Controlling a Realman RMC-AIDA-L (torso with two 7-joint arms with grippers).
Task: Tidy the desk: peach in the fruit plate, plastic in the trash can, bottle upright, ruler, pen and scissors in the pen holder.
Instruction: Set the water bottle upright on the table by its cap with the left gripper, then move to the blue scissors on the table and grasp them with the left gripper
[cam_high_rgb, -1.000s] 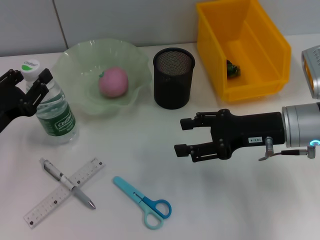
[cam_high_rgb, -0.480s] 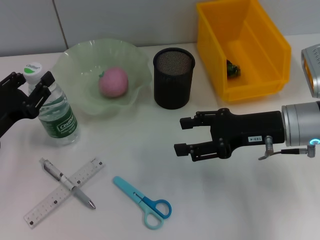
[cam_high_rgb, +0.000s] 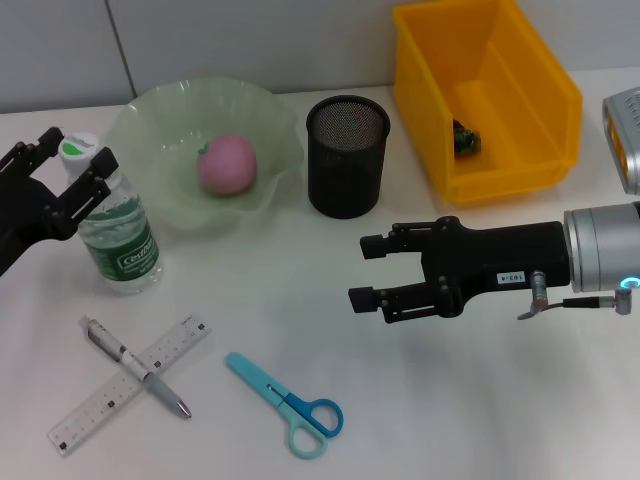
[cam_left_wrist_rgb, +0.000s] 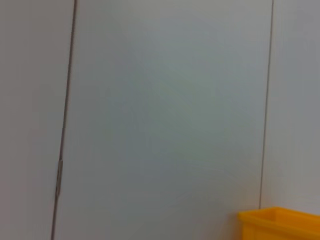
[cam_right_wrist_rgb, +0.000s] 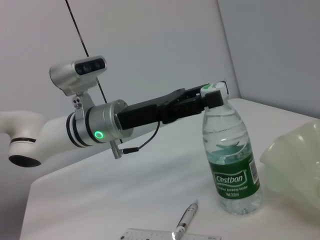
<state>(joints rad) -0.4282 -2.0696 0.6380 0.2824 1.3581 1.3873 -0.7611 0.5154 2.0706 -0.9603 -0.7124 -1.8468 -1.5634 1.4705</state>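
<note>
A clear water bottle (cam_high_rgb: 120, 230) with a green label stands upright on the table's left side. My left gripper (cam_high_rgb: 75, 150) is opening around its white cap and neck; the right wrist view also shows that gripper (cam_right_wrist_rgb: 212, 95) on the bottle (cam_right_wrist_rgb: 232, 165). The pink peach (cam_high_rgb: 227, 163) lies in the green fruit plate (cam_high_rgb: 150, 110). A pen (cam_high_rgb: 135, 367) lies crossed over a clear ruler (cam_high_rgb: 130, 385) near the front left. Blue scissors (cam_high_rgb: 285, 403) lie to their right. The black mesh pen holder (cam_high_rgb: 346, 155) stands empty. My right gripper (cam_high_rgb: 364, 272) hovers open over the table's middle.
The yellow trash can (cam_high_rgb: 485, 95) stands at the back right with a small dark green scrap (cam_high_rgb: 465, 138) inside; the left wrist view shows only its corner (cam_left_wrist_rgb: 280, 222) below a grey wall. A silver device (cam_high_rgb: 622, 140) sits at the right edge.
The left gripper and the bottle's top have shifted slightly right and toward me, and the bottle's base moved a little with them. The right arm has not moved.
</note>
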